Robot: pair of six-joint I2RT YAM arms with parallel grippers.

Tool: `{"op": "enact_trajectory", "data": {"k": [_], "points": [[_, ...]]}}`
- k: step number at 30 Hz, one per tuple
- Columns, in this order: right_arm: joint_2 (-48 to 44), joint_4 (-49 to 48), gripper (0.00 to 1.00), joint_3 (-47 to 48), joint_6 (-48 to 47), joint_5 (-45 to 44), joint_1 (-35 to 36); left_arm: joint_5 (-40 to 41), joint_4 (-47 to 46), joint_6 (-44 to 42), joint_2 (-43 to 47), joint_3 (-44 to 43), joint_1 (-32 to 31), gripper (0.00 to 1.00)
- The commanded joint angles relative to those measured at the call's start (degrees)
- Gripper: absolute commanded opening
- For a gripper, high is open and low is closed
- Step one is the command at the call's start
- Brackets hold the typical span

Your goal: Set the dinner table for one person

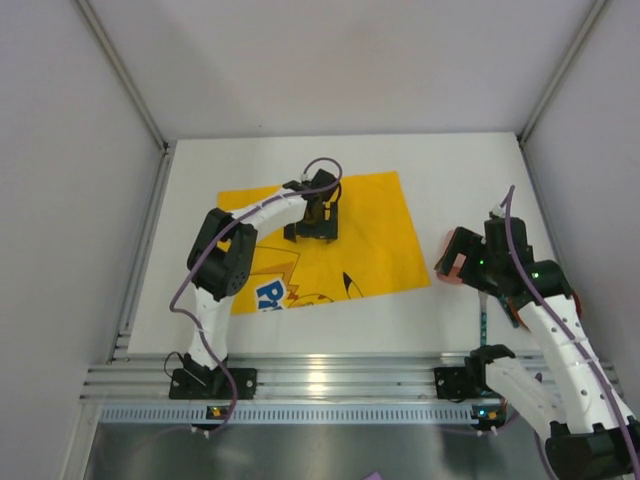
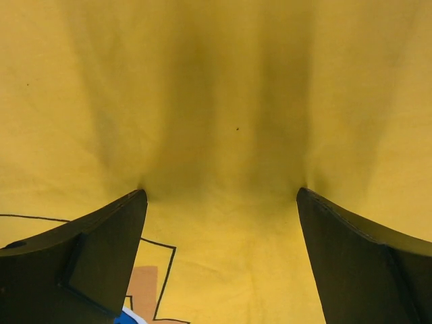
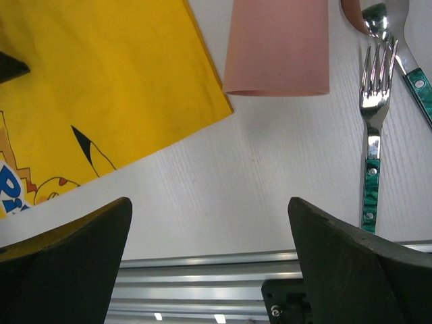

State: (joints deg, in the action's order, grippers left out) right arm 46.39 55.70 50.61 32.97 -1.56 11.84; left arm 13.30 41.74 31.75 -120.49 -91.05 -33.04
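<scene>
The white dinner table carries a yellow cartoon-printed mat left of centre. My left gripper is open, its fingertips pressed onto the mat, which wrinkles between them. My right gripper is open and empty above bare table, near the mat's right corner. A pink cup sits just beyond it. A green-handled fork lies to the right, with a second green-handled utensil beside it.
The silver aluminium rail runs along the near edge, with both arm bases on it. A red object is mostly hidden under the right arm. Grey walls enclose the table on three sides.
</scene>
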Motion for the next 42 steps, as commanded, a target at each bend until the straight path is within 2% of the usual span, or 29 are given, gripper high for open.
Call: {"op": "enact_trajectory", "data": {"k": [1, 7, 11, 12, 15, 21, 29, 32, 36, 39, 42], "points": [[-0.6, -3.1, 1.00, -0.9, 1.4, 0.9, -1.6, -1.9, -0.9, -6.8, -1.3, 0.0, -0.4, 0.99], [-0.9, -3.9, 1.00, -2.4, 2.2, 0.3, -3.1, -8.6, -10.0, -13.6, 3.3, 13.2, -0.2, 0.97], [-0.7, -4.7, 1.00, -3.3, 3.2, 0.2, -3.6, -13.0, -13.8, -16.7, 4.7, 17.6, -0.2, 0.91], [-0.8, -5.0, 1.00, -3.5, 4.0, 0.6, -3.7, -16.3, -14.3, -17.5, 4.7, 18.2, -0.1, 0.91], [-0.8, -6.0, 1.00, -4.5, 5.5, 1.3, -3.8, -18.9, -15.8, -20.0, 4.7, 19.5, -0.2, 0.89], [-0.8, -10.7, 1.00, -6.7, 8.0, 5.1, -4.2, -20.2, -16.2, -22.1, 6.5, 19.5, -0.3, 0.89], [-1.0, -16.9, 1.00, -11.1, 15.4, 2.9, -4.9, -16.4, -13.4, -26.6, 7.5, 20.6, -1.8, 0.85], [-0.5, -18.9, 1.00, -12.6, 18.7, 0.1, -4.9, -15.0, -13.3, -25.6, 8.9, 22.1, -1.9, 0.88], [-0.3, -22.6, 1.00, -15.6, 24.3, -3.9, -5.2, -13.8, -13.7, -22.6, 13.3, 21.5, -2.2, 0.98], [0.4, -27.3, 1.00, -18.5, 28.2, -6.4, -5.2, -10.3, -11.2, -20.7, 16.0, 16.7, -2.3, 0.99], [3.2, -30.5, 1.00, -20.1, 30.3, -9.5, -5.2, -10.2, -7.8, -20.0, 17.1, 13.0, -2.4, 0.99]]}}
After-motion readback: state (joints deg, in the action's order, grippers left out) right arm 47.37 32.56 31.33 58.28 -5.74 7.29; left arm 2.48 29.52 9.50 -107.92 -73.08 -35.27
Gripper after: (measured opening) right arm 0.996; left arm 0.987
